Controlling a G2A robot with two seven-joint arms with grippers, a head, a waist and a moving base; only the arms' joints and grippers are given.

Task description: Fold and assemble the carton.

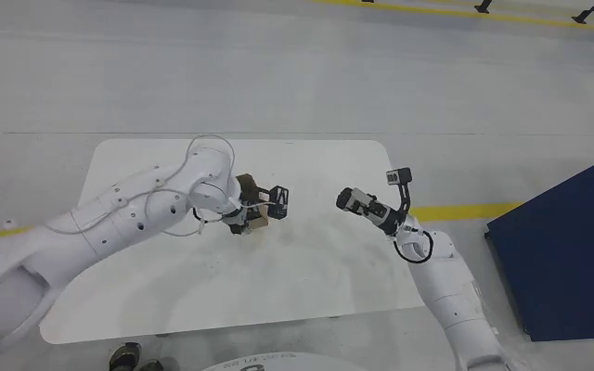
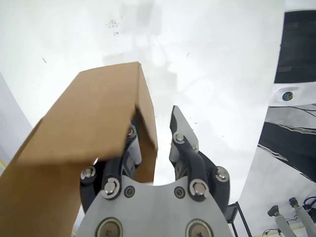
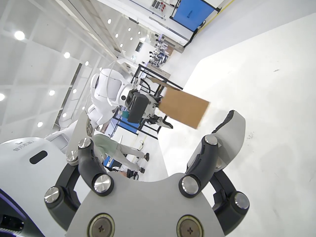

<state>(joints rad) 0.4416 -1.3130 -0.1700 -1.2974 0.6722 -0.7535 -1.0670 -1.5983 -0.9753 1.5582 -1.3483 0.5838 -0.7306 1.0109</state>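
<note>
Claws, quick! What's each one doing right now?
Left claw: open, not squeezing; the carton hangs on it.
Right claw: open, empty.

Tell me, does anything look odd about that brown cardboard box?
Yes. The folded brown cardboard carton seems slipped over one finger of the left end effector like a sleeve; the other finger stands clear of it, so nothing clamps it.
</note>
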